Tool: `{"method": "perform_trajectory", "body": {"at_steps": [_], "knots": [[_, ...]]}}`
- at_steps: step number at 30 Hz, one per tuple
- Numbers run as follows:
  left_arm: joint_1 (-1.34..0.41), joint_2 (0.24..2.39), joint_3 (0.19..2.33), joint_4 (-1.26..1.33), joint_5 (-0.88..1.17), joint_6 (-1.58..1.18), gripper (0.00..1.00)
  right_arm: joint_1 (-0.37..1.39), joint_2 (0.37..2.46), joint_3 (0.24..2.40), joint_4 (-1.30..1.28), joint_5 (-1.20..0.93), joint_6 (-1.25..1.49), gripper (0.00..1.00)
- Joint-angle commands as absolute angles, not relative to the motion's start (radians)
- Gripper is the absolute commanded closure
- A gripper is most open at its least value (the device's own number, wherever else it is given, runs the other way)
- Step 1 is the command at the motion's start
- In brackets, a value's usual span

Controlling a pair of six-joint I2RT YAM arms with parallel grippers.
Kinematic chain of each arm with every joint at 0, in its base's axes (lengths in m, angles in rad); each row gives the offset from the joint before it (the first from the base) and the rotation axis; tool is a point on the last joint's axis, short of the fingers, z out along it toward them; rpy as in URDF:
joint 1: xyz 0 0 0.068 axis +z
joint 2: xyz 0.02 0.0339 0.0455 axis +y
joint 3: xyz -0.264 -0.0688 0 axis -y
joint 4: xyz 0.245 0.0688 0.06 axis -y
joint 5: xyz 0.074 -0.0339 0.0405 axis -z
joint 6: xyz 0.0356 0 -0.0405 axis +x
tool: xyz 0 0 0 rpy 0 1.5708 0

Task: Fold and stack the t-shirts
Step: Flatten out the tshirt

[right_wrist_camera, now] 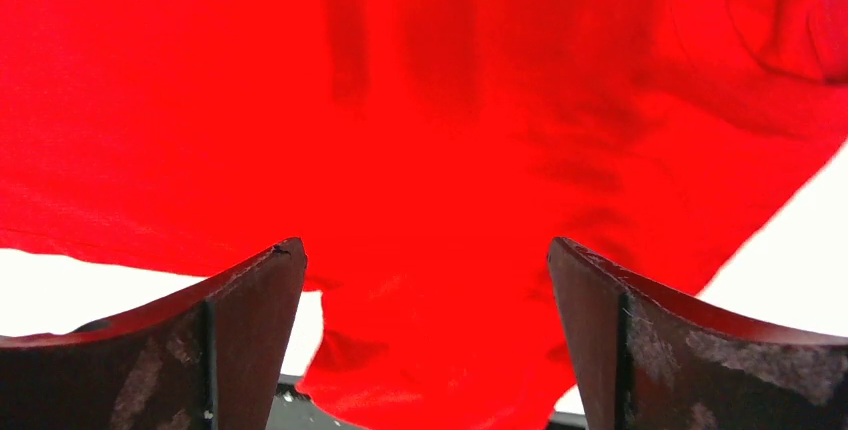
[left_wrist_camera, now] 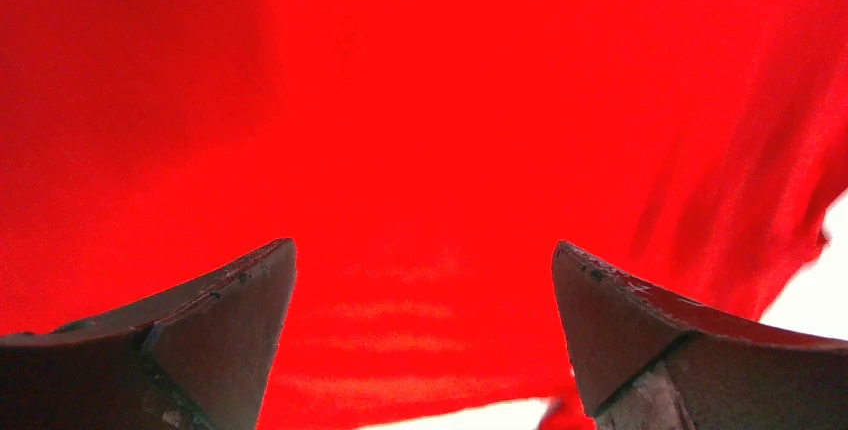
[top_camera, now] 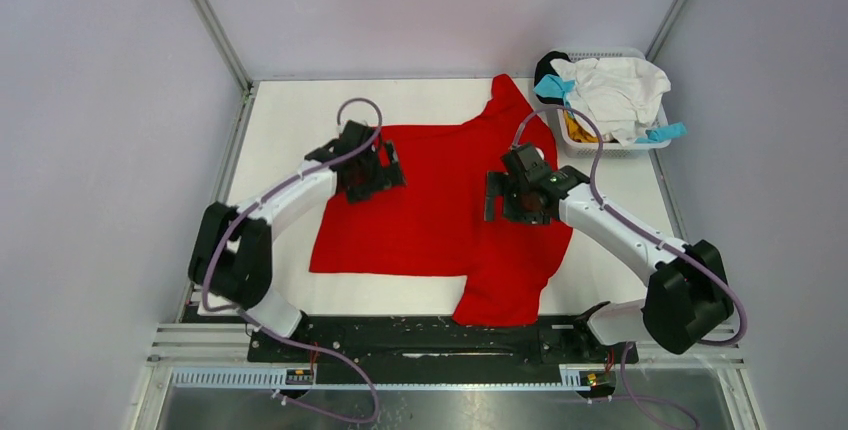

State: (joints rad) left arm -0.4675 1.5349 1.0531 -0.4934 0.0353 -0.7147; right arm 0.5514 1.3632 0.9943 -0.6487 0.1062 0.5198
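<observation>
- I see the red t-shirt (top_camera: 430,200) lying open on the white tabletop (top_camera: 290,110), roughly at its middle, between the two arms.
- Its left part lies fairly flat. The right part is rumpled, with one lobe reaching the near edge of the tabletop and another pointing to the far side, close to the basket (top_camera: 612,149).
- The left gripper (left_wrist_camera: 425,250) is over the shirt's left part with its jaws spread wide. Only red cloth shows between them, and nothing is pinched.
- The right gripper (right_wrist_camera: 425,245) is over the rumpled right part, likewise spread wide with nothing held.
- The right gripper does not touch the cloth. I cannot tell from any view whether the left gripper touches it.
- The white lattice basket stands at the far right corner of the tabletop.
- It holds a crumpled white t-shirt (top_camera: 620,90) on top. Teal cloth (top_camera: 665,133), black cloth (top_camera: 550,62) and orange cloth (top_camera: 578,130) show around and under it.
</observation>
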Motion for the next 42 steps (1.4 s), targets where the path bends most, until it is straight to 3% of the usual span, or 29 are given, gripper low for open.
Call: {"method": "perform_trajectory", "body": {"at_steps": [1,7,13,24,29,42], "knots": [[-0.339,1.678,1.212,-0.411,-0.057,-0.703,0.01,0.532,1.376,0.990,-0.480,0.069,0.482,0.00],[-0.220,1.925,1.441,-0.416,-0.069,-0.714,0.01,0.531,1.435,0.925,-0.250,-0.017,0.427,0.00],[-0.181,2.060,1.578,-0.405,-0.086,-0.712,0.01,0.531,1.562,0.991,-0.205,-0.084,0.400,0.01],[-0.129,2.206,1.741,-0.436,-0.129,-0.711,0.30,0.531,1.646,0.991,-0.234,-0.073,0.349,0.02],[-0.120,2.219,1.745,-0.441,-0.126,-0.706,0.33,0.529,1.657,0.994,-0.242,-0.044,0.333,0.02],[-0.104,2.295,1.849,-0.462,-0.158,-0.724,0.57,0.525,1.696,1.021,-0.266,-0.018,0.322,0.03]]}}
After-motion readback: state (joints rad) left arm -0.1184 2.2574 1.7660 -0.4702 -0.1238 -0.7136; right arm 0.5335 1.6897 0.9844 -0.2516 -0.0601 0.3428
